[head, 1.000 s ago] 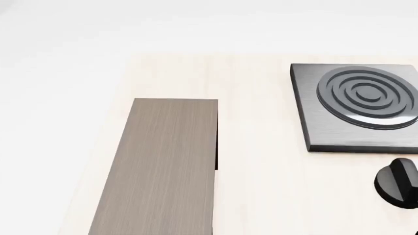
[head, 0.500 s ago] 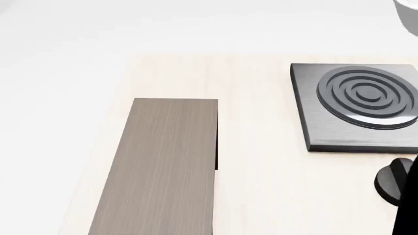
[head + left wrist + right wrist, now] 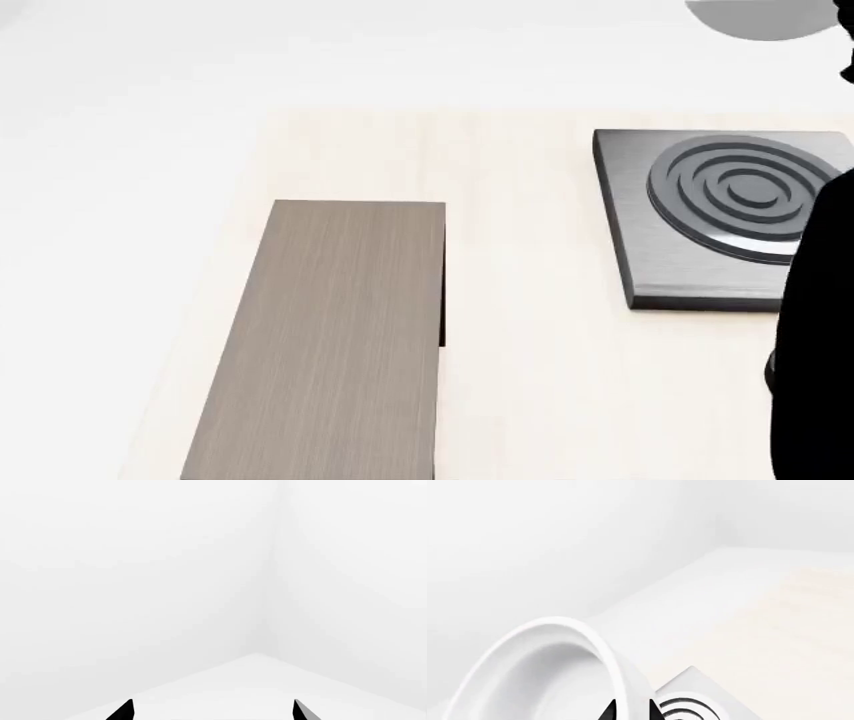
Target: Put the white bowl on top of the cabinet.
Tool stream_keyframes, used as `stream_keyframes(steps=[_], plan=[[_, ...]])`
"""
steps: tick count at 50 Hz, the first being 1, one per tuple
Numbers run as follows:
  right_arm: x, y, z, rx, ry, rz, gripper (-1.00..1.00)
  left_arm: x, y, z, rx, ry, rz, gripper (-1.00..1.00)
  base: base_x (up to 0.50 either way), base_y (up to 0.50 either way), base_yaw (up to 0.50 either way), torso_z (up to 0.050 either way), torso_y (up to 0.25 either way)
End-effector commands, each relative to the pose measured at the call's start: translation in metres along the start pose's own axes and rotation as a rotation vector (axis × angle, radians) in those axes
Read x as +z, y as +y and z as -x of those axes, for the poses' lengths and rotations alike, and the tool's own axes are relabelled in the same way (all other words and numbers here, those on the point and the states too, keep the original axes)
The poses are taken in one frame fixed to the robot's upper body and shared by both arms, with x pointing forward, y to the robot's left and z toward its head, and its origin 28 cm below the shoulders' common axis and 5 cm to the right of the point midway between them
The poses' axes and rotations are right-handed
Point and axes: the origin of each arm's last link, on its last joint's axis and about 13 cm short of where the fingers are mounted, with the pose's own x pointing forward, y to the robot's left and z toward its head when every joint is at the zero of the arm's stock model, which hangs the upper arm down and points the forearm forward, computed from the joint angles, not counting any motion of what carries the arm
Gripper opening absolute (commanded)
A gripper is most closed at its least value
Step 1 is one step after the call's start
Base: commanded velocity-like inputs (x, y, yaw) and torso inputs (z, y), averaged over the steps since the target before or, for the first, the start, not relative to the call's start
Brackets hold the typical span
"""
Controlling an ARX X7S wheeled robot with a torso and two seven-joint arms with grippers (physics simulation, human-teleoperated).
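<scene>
In the right wrist view the white bowl (image 3: 547,680) fills the lower part, its thick glossy rim passing between the two black fingertips of my right gripper (image 3: 630,711), which is shut on that rim. The head view shows only the bowl's grey shaded underside (image 3: 763,15), held high at the top right edge, above the far side of the table. The cabinet (image 3: 334,340), a long box with a grey-brown wood-grain top, lies at the left of the table with nothing on it. My left gripper (image 3: 212,711) is open, holds nothing and faces bare white walls.
A square grey stove plate (image 3: 707,215) with concentric rings sits at the table's back right, below the bowl, and shows beside the fingertips (image 3: 694,705). My black right arm (image 3: 817,350) covers the right edge. Light wood table (image 3: 534,380) lies between cabinet and stove.
The bowl has moved left and further into the head view at the top right. The right arm has swung in along the right edge, covering the black stove knob seen there before.
</scene>
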Motion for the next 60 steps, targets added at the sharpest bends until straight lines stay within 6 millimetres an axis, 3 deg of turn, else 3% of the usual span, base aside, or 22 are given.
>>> stream_keyframes(steps=[1, 19, 35, 46, 60], plan=[[0.011, 0.024, 0.015, 0.160, 0.047, -0.022, -1.00, -0.001, 0.000, 0.000, -0.001, 0.002, -0.002, 1.00, 0.00, 0.00, 0.00, 0.000, 0.000], [0.003, 0.039, 0.029, 0.315, 0.240, 0.026, -1.00, 0.000, -0.001, 0.000, -0.005, 0.001, -0.004, 1.00, 0.00, 0.00, 0.00, 0.001, 0.001], [0.004, 0.048, 0.040, 0.462, 0.306, 0.036, -1.00, -0.002, -0.001, 0.001, -0.002, -0.013, -0.026, 1.00, 0.00, 0.00, 0.00, 0.000, 0.001], [-0.017, 0.046, 0.058, 0.551, 0.353, 0.073, -1.00, -0.003, -0.001, 0.000, 0.000, -0.006, -0.020, 1.00, 0.00, 0.00, 0.00, 0.000, 0.001], [-0.016, 0.043, 0.087, 0.627, 0.371, 0.077, -1.00, -0.004, -0.002, 0.000, -0.007, 0.000, -0.020, 1.00, 0.00, 0.00, 0.00, 0.001, 0.001]])
